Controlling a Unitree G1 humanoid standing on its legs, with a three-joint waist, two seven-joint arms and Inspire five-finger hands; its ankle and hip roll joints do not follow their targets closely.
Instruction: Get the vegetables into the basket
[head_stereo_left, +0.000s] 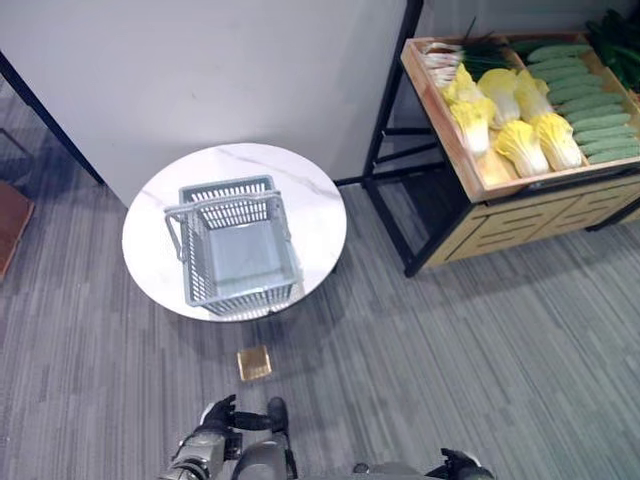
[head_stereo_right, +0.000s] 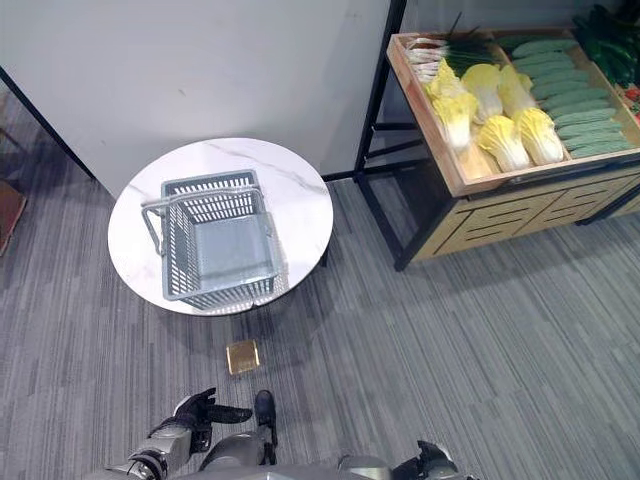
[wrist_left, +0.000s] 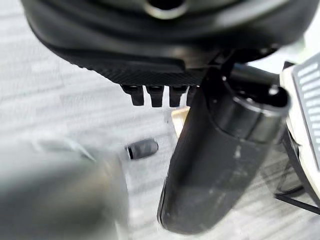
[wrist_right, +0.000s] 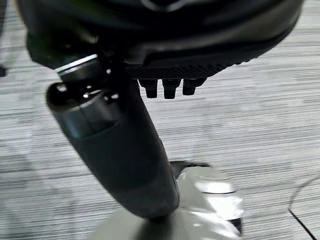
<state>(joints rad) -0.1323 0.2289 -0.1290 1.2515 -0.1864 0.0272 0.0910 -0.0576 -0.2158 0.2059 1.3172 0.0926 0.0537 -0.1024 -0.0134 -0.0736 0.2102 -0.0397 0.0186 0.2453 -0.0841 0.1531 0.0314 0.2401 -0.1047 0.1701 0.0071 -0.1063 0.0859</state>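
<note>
Vegetables (head_stereo_left: 520, 125) far off at one o'clock, nearer right hand (head_stereo_right: 432, 458); basket (head_stereo_left: 238, 245) at eleven; both hands' fingers relaxed, empty.

dark greens (head_stereo_left: 622, 35) and right robot hand (head_stereo_left: 462, 464) cut by frame edges

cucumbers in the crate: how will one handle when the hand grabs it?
The cucumbers look long, round and smooth-skinned, so one would probably roll if nudged and may slip in a loose grasp. They seem stiff rather than floppy. They lie stacked tight against each other in the wooden crate, so lifting one could shift its neighbours.
</note>
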